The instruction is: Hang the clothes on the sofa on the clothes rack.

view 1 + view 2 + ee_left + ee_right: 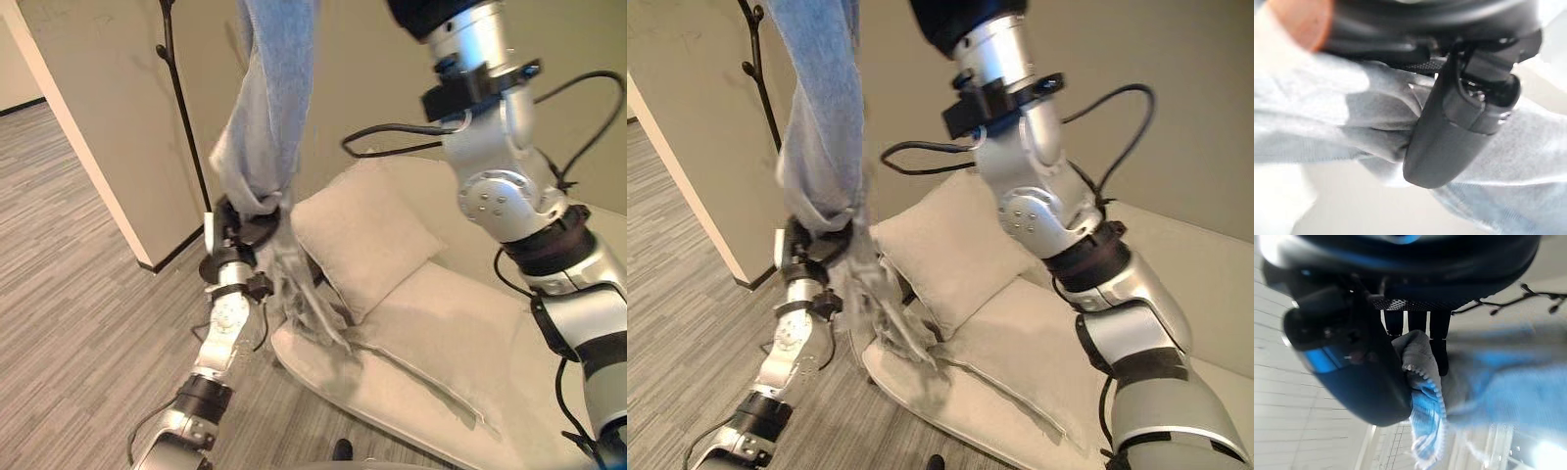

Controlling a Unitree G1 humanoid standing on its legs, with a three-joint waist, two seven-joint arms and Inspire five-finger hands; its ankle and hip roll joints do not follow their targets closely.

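Observation:
A light blue-grey garment [274,108] hangs in a long twisted strip from above the picture down to the sofa's near end. My left hand [240,230] is closing on its lower part, where the cloth bunches and trails onto the sofa [441,372]. In the left wrist view the thumb [1449,132] presses into the cloth [1327,122]. My right arm reaches up high. In the right wrist view my right hand [1352,372] pinches a stitched edge of the garment [1422,396]. The black clothes rack [181,98] stands just left of the hanging garment, and its branches [1528,296] show near my right hand.
A beige pillow [362,235] leans on the cream sofa beside my left hand. A tan wall corner [108,137] stands behind the rack. Grey striped carpet [69,294] spreads to the left.

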